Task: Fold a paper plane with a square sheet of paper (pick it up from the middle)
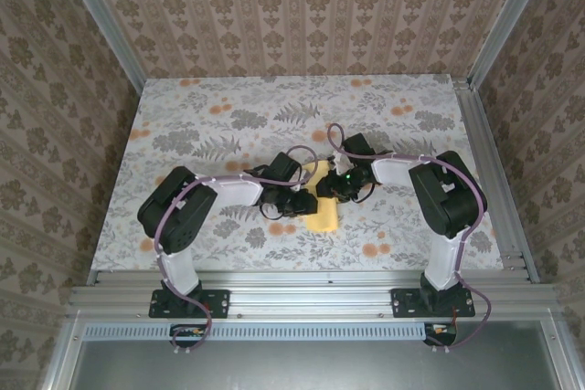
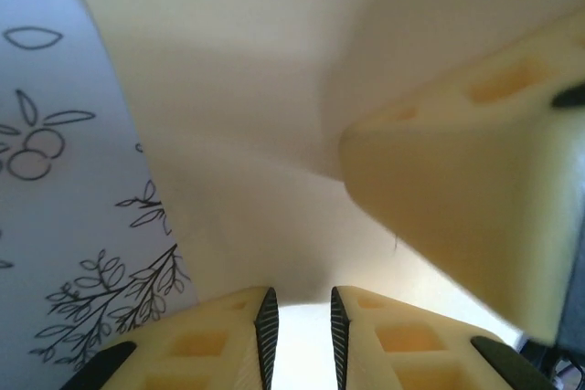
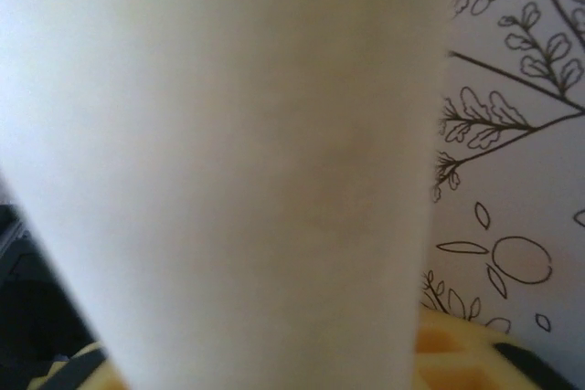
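Centrally, left claw [image 2: 299, 335] part open at pale-yellow paper [image 1: 322, 210], right claw [image 1: 336, 187] state unclear, cloth [image 1: 228, 116] margins open.

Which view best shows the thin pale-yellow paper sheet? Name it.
Top external: the thin pale-yellow paper sheet lies on the flowered cloth between both arms. Left wrist shows a close curved surface; right wrist, a blurred band.

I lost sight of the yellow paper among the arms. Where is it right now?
In the top view the paper lies near the table's middle, between the left gripper and right gripper, on the floral cloth.
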Controlling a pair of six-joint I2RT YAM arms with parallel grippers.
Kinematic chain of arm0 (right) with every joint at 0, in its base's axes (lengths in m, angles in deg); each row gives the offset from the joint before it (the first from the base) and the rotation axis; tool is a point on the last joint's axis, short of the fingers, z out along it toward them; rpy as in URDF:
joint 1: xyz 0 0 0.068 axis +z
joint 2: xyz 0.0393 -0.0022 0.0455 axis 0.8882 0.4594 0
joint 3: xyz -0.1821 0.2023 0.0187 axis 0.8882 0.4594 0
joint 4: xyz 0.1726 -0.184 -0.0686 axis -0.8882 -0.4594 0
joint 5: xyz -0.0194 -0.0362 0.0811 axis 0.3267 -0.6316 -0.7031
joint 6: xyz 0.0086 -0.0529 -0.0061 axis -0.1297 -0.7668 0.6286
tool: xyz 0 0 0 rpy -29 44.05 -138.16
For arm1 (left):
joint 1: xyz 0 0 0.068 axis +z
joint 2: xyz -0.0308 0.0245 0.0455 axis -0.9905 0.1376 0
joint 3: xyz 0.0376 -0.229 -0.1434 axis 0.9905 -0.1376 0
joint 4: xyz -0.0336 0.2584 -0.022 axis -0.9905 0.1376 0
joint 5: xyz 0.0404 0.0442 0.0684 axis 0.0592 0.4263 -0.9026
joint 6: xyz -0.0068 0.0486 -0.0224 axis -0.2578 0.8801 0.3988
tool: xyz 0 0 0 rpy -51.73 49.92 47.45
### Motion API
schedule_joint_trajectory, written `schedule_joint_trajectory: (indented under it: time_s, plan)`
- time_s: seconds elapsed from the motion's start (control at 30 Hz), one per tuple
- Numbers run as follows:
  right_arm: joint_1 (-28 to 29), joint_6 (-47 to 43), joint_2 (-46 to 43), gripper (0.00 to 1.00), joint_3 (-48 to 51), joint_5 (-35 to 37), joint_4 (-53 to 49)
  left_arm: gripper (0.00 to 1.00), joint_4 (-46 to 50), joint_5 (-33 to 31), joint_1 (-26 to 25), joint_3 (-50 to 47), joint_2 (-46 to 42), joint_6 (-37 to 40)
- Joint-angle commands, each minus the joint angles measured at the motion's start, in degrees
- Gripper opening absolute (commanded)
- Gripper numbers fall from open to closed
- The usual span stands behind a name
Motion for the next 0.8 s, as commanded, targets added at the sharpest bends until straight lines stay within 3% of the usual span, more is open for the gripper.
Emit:
schedule_joint_trajectory:
  time_s: [0.0, 0.27, 0.77]
  plan:
    - [-0.18, -0.75, -1.77, 0.41, 0.82, 2.57, -2.03, 0.26, 1.94, -1.18, -0.64, 0.48, 2.56, 0.36]
    - [-0.23, -1.22, -8.06, 0.53, 2.25, 12.35, -7.88, 0.26, 2.35, -1.32, -0.73, 0.43, 3.09, 0.80]
    - [1.11, 0.81, -10.33, 0.48, 5.19, 17.26, -7.43, 0.27, 3.26, -0.19, -1.32, 2.89, 1.95, 0.55]
